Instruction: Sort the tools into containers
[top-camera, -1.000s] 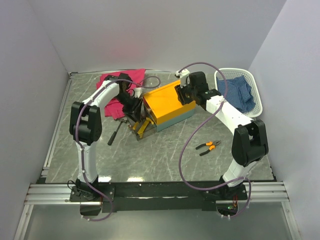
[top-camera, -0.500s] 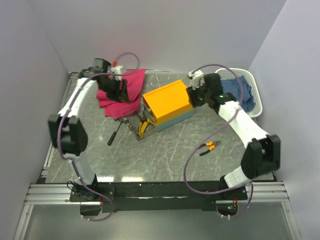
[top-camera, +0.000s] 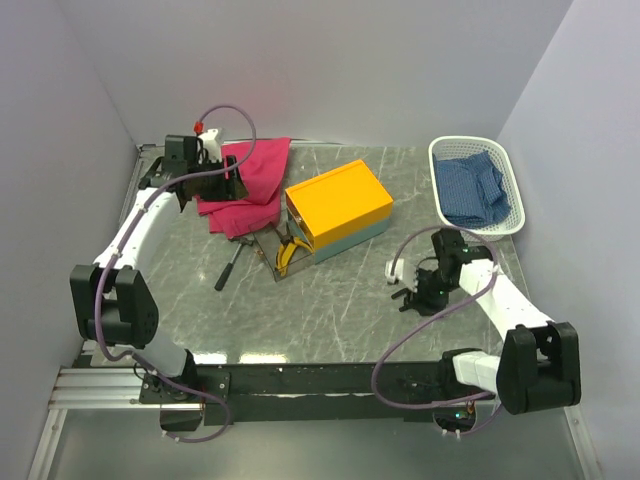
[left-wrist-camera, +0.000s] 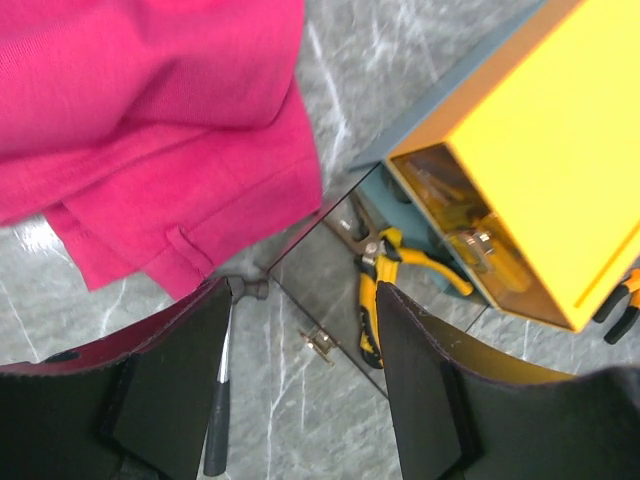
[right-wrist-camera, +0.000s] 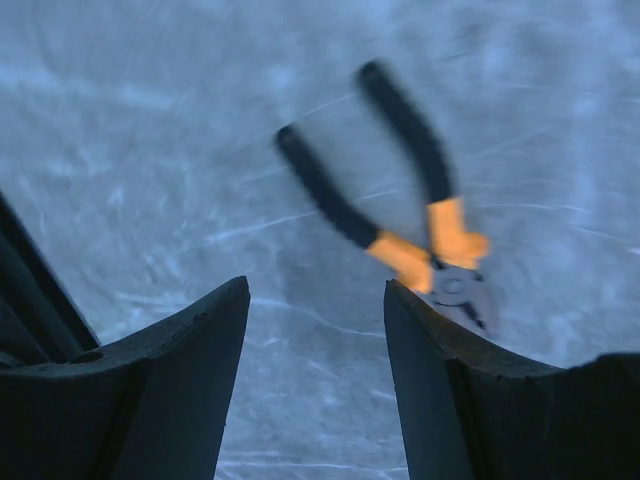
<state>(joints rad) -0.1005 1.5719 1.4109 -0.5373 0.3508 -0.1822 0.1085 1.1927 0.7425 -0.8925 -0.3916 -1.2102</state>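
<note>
The orange-yellow toolbox (top-camera: 338, 205) (left-wrist-camera: 545, 140) stands mid-table with its clear lower drawer pulled out at the front. Yellow-black pliers (top-camera: 289, 256) (left-wrist-camera: 372, 290) lie in that drawer. A black-handled hammer (top-camera: 230, 267) (left-wrist-camera: 218, 410) lies left of it on the table. My left gripper (top-camera: 212, 180) (left-wrist-camera: 305, 290) hangs open and empty over the edge of the magenta cloth. My right gripper (top-camera: 416, 297) (right-wrist-camera: 316, 285) is open just above the table, with the orange-black pliers (right-wrist-camera: 405, 255) lying just beyond its right finger, untouched. The white basket (top-camera: 505, 165) sits at the back right.
A magenta cloth (top-camera: 245, 185) (left-wrist-camera: 150, 120) lies behind and left of the toolbox. A blue checked cloth (top-camera: 475, 188) fills the basket. White walls close in the left, back and right sides of the table.
My left arm has pulled back from the toolbox front to over the magenta cloth, opening. My right arm has swung from the toolbox top down to the orange-black pliers at the front right.
</note>
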